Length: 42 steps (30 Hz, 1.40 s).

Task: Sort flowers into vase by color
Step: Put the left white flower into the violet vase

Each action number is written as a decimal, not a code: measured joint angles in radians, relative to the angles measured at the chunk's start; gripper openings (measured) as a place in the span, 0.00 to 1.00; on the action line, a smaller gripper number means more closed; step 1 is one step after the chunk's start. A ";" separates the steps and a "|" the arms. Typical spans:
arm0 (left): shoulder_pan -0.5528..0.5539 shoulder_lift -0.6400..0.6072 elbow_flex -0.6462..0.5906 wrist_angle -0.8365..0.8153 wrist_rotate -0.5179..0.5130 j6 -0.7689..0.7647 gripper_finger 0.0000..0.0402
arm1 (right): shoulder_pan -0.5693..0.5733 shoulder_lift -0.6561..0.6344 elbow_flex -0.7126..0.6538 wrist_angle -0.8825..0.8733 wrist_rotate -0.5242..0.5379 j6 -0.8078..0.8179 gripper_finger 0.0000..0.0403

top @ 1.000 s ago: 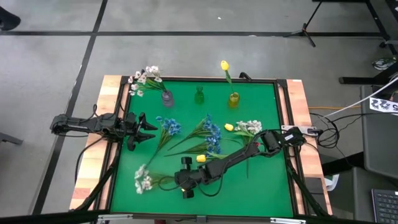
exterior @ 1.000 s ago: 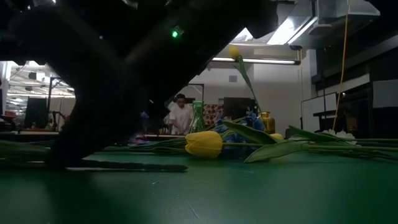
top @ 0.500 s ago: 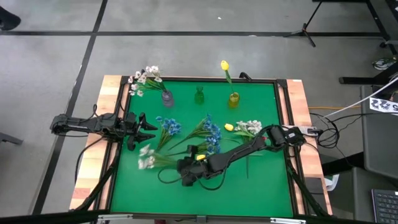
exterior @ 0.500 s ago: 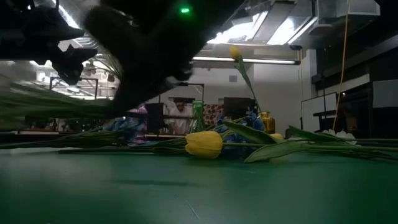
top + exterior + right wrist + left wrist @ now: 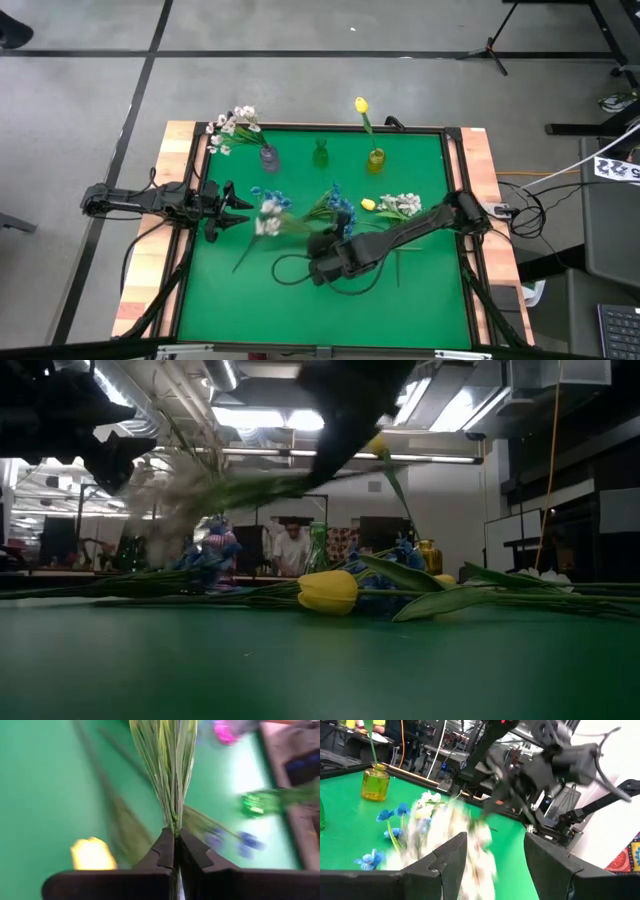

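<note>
My right pincer is clamped shut on a white flower stem, mid-desk, blossoms raised leftward — next I must carry it to the far-left vase. Left pincer waits open.

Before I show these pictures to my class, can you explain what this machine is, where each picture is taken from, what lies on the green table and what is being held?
It is a robot with two dark jointed arms at a green table, each ending in a two-finger gripper. One picture looks straight down, one looks level across the tabletop, and two come from cameras on the wrists.

The right gripper is shut on the thin green stem of a white-blossom artificial sprig, lifted off the table. The left gripper waits open at the table's left edge.

On the table lie blue clustered blooms, a yellow tulip-like bud and another white spray. At the far edge stand three small vases: a grey one with white flowers, an empty green one and a yellow one with a yellow tulip.
</note>
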 joint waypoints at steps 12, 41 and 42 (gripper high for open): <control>0.000 0.000 0.000 0.000 0.000 0.004 0.48 | 0.000 -0.236 0.001 -0.156 0.483 0.072 0.01; 0.000 0.000 0.000 0.000 -0.002 0.028 0.48 | -0.244 -0.273 -0.249 1.719 -0.584 -1.320 0.01; 0.000 0.000 0.000 0.000 -0.003 0.031 0.48 | -0.261 -0.272 -0.311 1.843 -0.624 -1.312 0.01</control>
